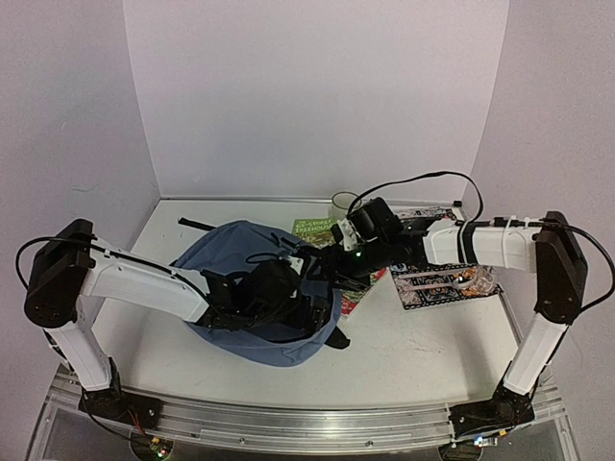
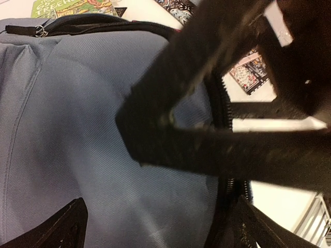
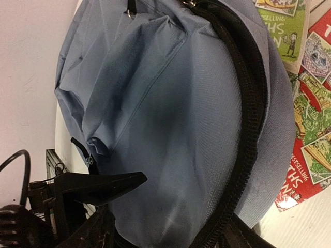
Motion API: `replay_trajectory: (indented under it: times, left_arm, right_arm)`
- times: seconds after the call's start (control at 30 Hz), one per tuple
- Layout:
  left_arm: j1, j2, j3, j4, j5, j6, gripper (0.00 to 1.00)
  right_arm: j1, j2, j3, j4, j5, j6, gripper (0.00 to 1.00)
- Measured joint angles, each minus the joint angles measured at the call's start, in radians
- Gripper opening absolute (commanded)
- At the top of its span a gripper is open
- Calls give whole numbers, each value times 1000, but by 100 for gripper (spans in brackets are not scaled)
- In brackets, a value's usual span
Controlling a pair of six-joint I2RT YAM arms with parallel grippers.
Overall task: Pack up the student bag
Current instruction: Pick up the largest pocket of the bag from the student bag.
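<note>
The slate-blue student bag (image 1: pixel 231 259) lies in the middle left of the table, and its fabric fills both wrist views (image 2: pixel 77 129) (image 3: pixel 170 103). Its black zipper (image 3: pixel 248 113) curves down the right side and is open. My left gripper (image 1: pixel 286 288) (image 2: pixel 160 235) is over the bag's right part, its jaws wide apart above the fabric beside the zipper (image 2: pixel 225 119). My right gripper (image 1: pixel 322 267) (image 3: pixel 165 240) is right next to it, jaws also wide apart over the fabric and zipper. Each gripper's black finger shows in the other's wrist view.
A green comic book (image 1: pixel 312 229) and a red book (image 1: pixel 357 293) lie partly under the bag's right edge. A black patterned book (image 1: pixel 432 283) and a clear plastic item (image 1: pixel 478 279) lie to the right. A clear cup (image 1: pixel 343 205) stands at the back.
</note>
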Motion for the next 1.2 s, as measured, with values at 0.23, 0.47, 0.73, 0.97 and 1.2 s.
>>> replay_trajectory:
  times: [0.23,0.47,0.73,0.97,1.2]
  left_arm:
    - [0,0,0,39,-3,-34,98]
    - [23,-2,0,73,-10,-93,91]
    - [96,-6,-6,101,-2,-178,69]
    - [125,-11,-30,111,20,-227,22]
    - [144,-53,-64,103,34,-208,0]
  right_arm:
    - [0,-6,-5,22,-7,-7,59]
    - [0,-13,-5,84,-56,1,54]
    - [2,-13,-6,171,-105,48,52]
    - [2,-13,-12,195,-104,71,55]
    - [2,-14,-27,171,-41,59,60]
